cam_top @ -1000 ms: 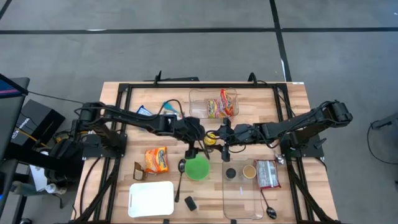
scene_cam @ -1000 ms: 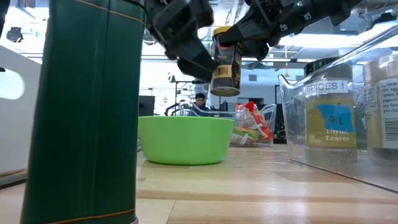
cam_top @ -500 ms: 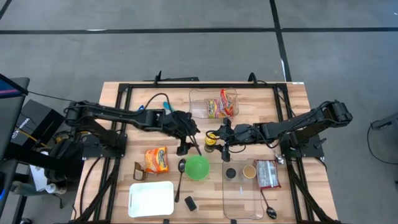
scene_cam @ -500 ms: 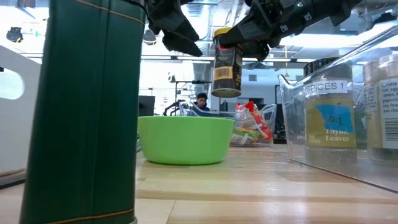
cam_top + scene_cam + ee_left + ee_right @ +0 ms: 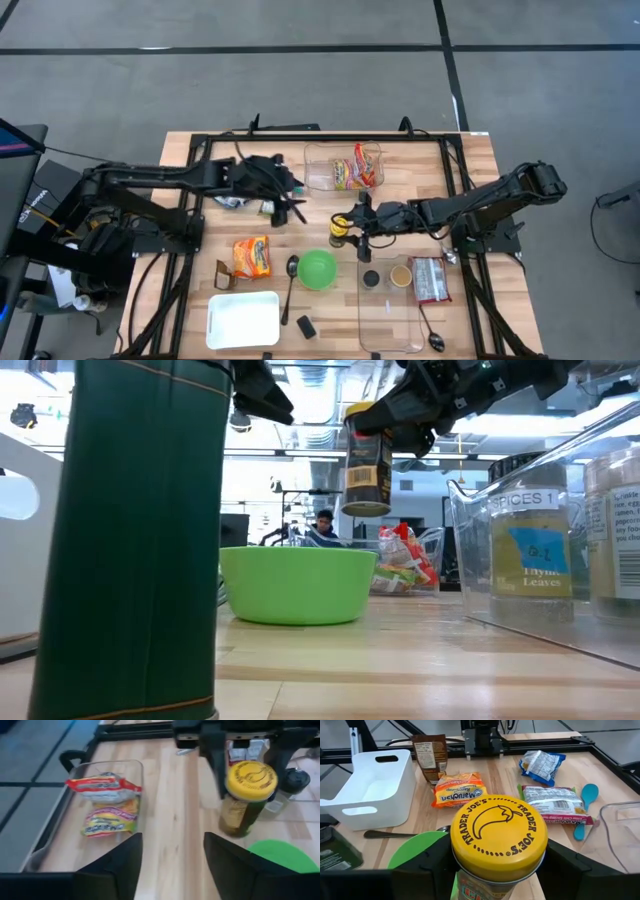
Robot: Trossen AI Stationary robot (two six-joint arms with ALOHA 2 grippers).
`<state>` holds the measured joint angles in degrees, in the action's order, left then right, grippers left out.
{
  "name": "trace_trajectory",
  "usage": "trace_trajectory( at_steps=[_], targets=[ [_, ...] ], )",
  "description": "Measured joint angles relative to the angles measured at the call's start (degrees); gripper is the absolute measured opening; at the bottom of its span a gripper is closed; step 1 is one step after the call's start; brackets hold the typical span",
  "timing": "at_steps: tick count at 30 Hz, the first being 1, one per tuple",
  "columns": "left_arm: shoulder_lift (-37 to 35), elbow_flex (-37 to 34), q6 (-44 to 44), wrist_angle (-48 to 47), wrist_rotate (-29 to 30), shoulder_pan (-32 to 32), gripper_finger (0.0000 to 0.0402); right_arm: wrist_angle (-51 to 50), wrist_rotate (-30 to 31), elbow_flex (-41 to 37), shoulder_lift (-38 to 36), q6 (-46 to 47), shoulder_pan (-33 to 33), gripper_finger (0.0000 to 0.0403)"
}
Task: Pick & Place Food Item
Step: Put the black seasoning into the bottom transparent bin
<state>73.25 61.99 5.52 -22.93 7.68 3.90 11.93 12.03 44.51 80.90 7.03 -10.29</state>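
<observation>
The right tool point(image 5: 345, 222) grips a yellow-lidded jar point(image 5: 339, 226) at the green bowl's point(image 5: 317, 269) one o'clock. The jar is not yet placed. The left tool point(image 5: 293, 208) moves away, empty.

Three spoons point(image 5: 291, 266), one green bowl point(image 5: 317, 269)

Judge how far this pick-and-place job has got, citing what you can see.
Done: the yellow-lidded jar is off the table, shut in the right gripper. In hand: it hangs above the wood beside the green bowl. Left: setting it down and letting go. The left gripper moves away, empty.
</observation>
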Motion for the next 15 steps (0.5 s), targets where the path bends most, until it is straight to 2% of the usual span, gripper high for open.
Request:
trace_trajectory(
  at_steps=[9, 15],
  targets=[
    [-13.93, -13.97, 0.25, 10.05, 0.03, 3.99, 0.0111, 0.09, 0.0, 0.0, -0.02, -0.13, -0.3, 0.0219],
    [-22.22, -21.91, 0.13, 16.6, 0.03, 4.87, 0.0078, 0.34, -0.02, 0.0, -0.04, -0.13, -0.3, 0.0213]
  ],
)
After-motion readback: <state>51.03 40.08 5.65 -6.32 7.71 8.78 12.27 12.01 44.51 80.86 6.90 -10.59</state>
